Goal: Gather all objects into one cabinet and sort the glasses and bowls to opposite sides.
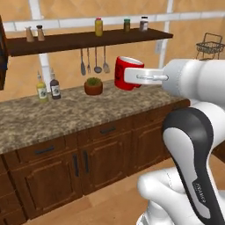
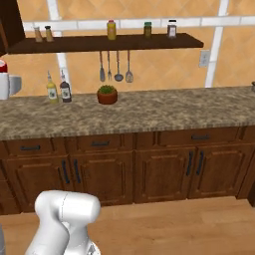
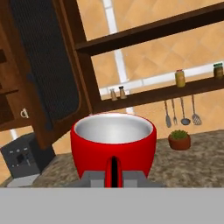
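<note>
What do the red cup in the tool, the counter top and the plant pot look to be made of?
Red cup: glossy glazed ceramic or plastic, with a smooth red outside and a pale grey inside.
Counter top: polished granite-like stone, mottled brown and grey.
Plant pot: matt terracotta, judging by its dull reddish-brown colour.
Tool: shut on the cup.

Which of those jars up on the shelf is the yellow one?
The tall jar with the red cap, standing near the shelf's middle; the other jars are darker or smaller.
</note>
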{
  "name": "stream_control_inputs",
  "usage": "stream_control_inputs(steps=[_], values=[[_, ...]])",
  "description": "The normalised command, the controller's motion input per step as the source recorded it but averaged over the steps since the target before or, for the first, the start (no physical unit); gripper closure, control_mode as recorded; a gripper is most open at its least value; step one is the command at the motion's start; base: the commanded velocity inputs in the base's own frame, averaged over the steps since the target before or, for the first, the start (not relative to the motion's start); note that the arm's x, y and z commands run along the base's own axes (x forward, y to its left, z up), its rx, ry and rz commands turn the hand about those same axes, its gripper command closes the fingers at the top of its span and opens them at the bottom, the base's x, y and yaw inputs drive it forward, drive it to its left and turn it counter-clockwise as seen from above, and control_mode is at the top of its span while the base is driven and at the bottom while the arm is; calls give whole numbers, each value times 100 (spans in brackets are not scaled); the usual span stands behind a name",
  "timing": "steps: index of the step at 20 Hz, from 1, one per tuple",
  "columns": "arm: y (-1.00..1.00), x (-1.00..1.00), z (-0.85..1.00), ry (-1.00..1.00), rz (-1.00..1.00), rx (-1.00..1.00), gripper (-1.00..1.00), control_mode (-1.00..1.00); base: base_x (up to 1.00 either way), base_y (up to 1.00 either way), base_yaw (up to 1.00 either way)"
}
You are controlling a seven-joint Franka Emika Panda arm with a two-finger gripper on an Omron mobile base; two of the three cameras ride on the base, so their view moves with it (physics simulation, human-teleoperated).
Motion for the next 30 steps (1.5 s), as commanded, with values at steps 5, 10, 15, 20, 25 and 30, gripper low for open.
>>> stream_control_inputs(steps=[5, 10, 15, 20, 25, 30], values=[[0, 0, 0, 0, 0, 0, 100, 100, -50, 100, 0], [0, 0, 0, 0, 0, 0, 100, 100, -36, 100, 0], [0, 0, 0, 0, 0, 0, 100, 100, -28, 100, 0], [0, 0, 0, 0, 0, 0, 100, 100, 6, 81, 0], [0, 0, 0, 0, 0, 0, 100, 100, 68, 53, 0], [0, 0, 0, 0, 0, 0, 100, 100, 85, 7, 0]])
